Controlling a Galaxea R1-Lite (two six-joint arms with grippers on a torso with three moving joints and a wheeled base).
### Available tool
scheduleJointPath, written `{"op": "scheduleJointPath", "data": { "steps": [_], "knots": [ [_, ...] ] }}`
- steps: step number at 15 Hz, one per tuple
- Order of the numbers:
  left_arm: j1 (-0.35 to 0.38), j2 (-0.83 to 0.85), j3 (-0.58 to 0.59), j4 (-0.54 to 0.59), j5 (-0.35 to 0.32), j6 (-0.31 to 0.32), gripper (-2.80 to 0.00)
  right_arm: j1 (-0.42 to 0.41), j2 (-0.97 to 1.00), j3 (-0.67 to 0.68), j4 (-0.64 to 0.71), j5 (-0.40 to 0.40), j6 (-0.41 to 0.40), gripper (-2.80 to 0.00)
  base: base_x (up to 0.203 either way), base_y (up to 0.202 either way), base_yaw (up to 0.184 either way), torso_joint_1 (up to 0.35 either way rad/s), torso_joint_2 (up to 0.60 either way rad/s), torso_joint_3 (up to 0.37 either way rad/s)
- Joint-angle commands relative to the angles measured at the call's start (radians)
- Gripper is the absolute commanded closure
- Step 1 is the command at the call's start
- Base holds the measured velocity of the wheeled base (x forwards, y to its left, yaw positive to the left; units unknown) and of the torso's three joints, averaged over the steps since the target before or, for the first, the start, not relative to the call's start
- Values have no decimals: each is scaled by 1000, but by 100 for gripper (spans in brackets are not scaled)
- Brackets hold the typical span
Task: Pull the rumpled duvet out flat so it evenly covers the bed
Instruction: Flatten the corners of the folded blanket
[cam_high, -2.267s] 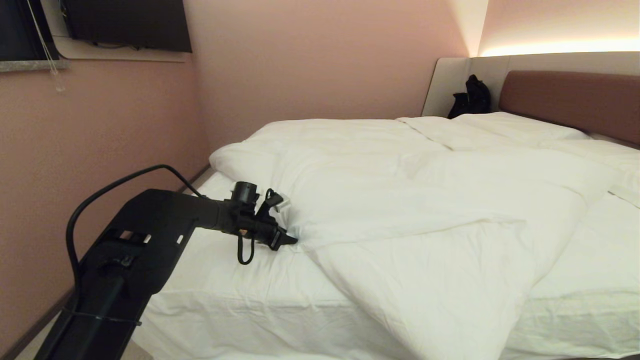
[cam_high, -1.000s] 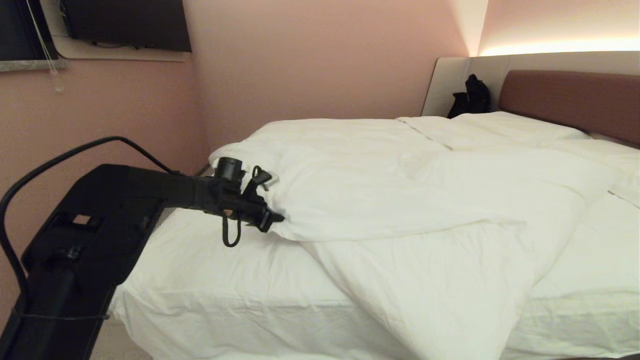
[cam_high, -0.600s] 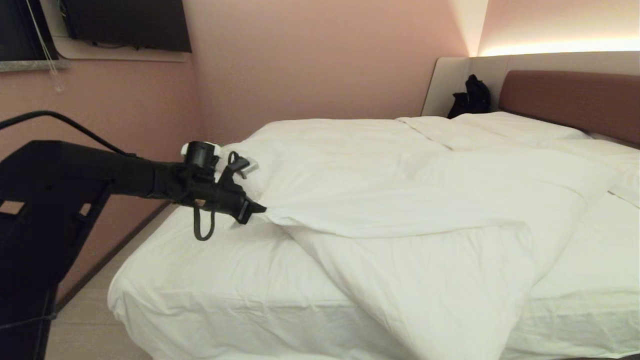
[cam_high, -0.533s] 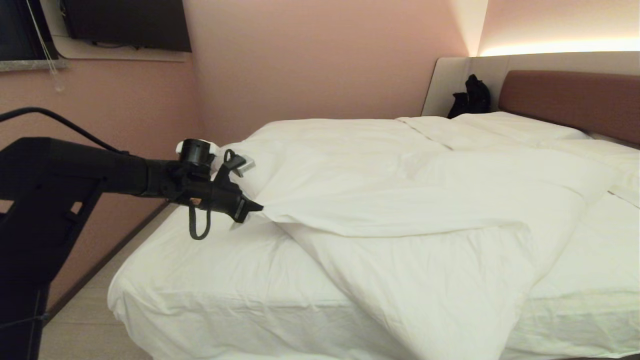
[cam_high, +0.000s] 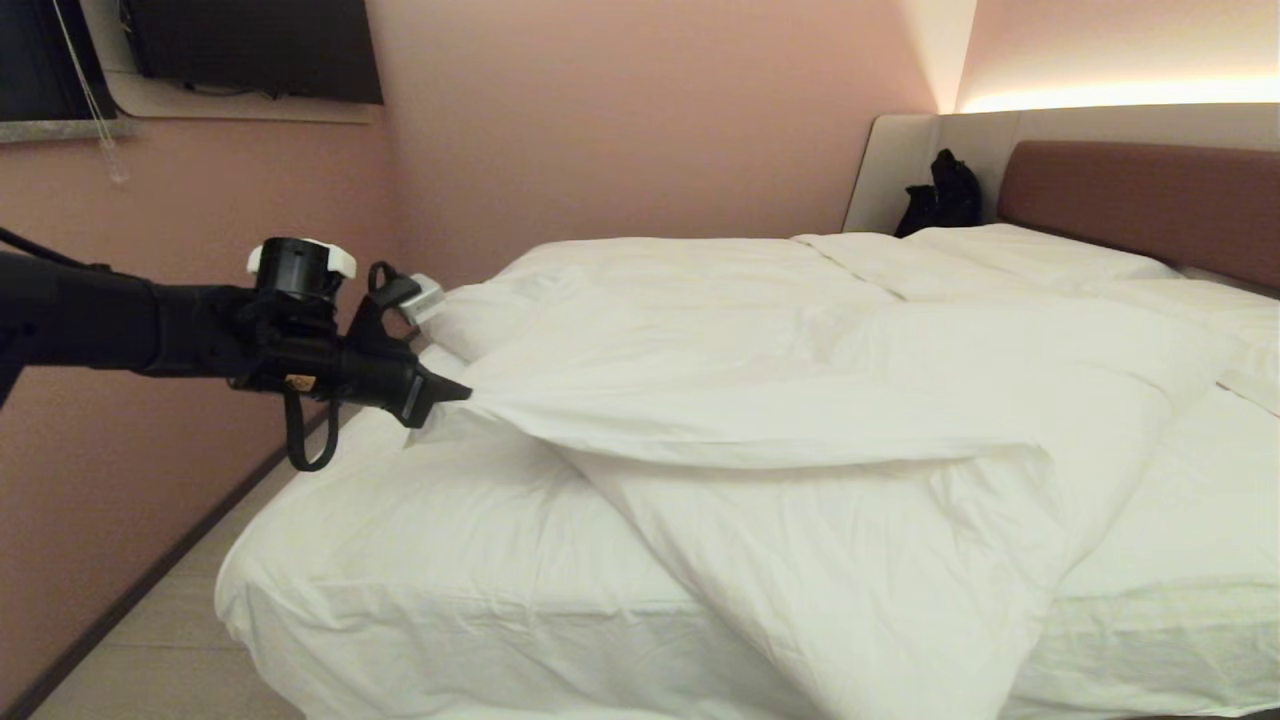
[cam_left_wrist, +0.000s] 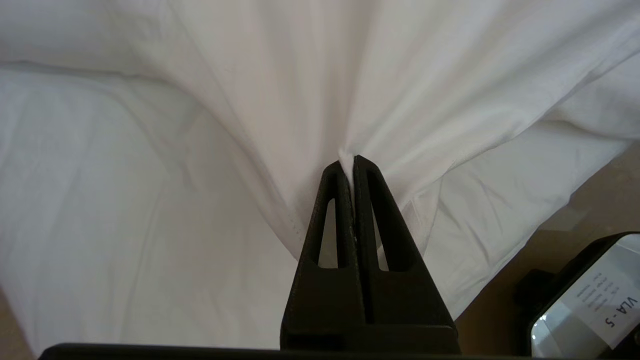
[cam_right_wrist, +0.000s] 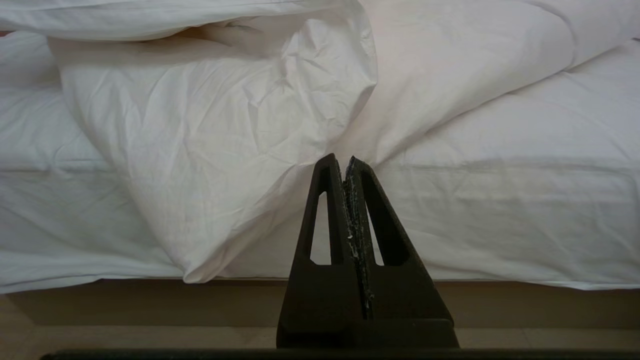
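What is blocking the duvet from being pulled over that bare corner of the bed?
Nothing visible. The left gripper is shut on the duvet edge, and the bare sheet between it and the bed corner carries no objects.

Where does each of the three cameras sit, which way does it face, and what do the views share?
Head view: on the robot's head, looking forward and down over the bed; the left arm reaches in, left gripper pinching the duvet.
Left wrist view: behind the left gripper, facing the duvet fold it clamps.
Right wrist view: behind the shut, empty right gripper, facing the bed's side and the overhanging duvet.
Shared: all three show the duvet.
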Motion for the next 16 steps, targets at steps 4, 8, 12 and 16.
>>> {"op": "scheduleJointPath", "data": {
  "steps": [4,8,12,16],
  "knots": [
    [109,-130,99,1,-45,23,0,0,1,0,0,1,-1,0,0,0,0,0,0,0],
    [178,-181,139,1,-61,27,0,0,1,0,0,1,-1,0,0,0,0,0,0,0],
    [247,-250,201,1,-92,33,0,0,1,0,0,1,-1,0,0,0,0,0,0,0],
    [308,-320,263,8,-128,36,0,0,1,0,0,1,0,0,0,0,0,0,0,0]
  ]
}}
